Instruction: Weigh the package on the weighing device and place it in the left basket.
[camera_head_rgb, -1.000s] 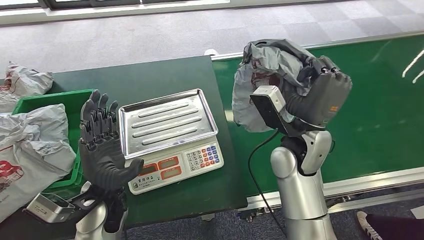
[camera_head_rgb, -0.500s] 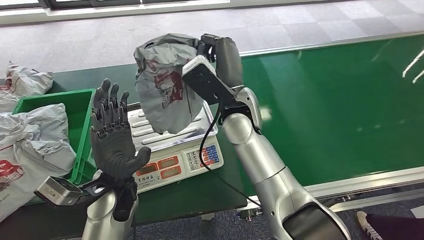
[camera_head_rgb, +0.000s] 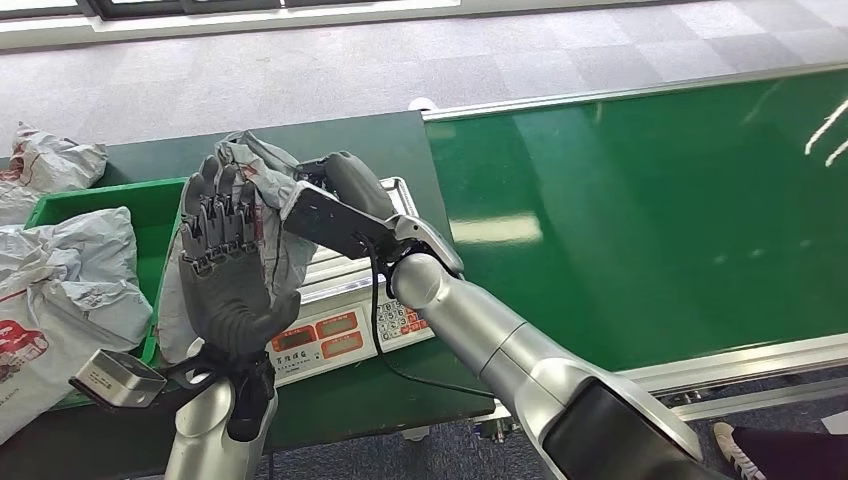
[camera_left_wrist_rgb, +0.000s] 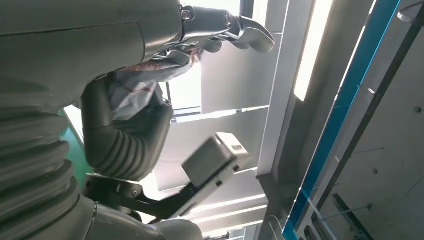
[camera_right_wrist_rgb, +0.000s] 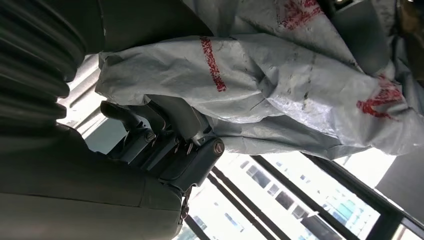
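Here the right hand (camera_head_rgb: 335, 185) grips the package (camera_head_rgb: 262, 185), a crumpled grey bag with red print, and holds it in the air against the back of the raised left hand (camera_head_rgb: 222, 265), above the left edge of the scale (camera_head_rgb: 345, 330). The left hand stands upright with its fingers straight and slightly apart, palm toward the camera, holding nothing; in the right wrist view the dark fingers (camera_right_wrist_rgb: 150, 130) are curled into the folds of the bag. Judging by the task, the bag seems to be passing across to the left arm on the way to the basket (camera_head_rgb: 150, 195), whether or not the weighing is already done. To do this well, the left hand should turn its palm to the bag and close on a thick bunch of the material, not a loose flap, before the right hand lets go. The film is slack and slippery, so a shallow pinch could slide out. The bag should stay above the scale's tray so that a slip lands there and not on the floor. The basket already holds other bags (camera_head_rgb: 70, 270), so aim for its free far right corner.
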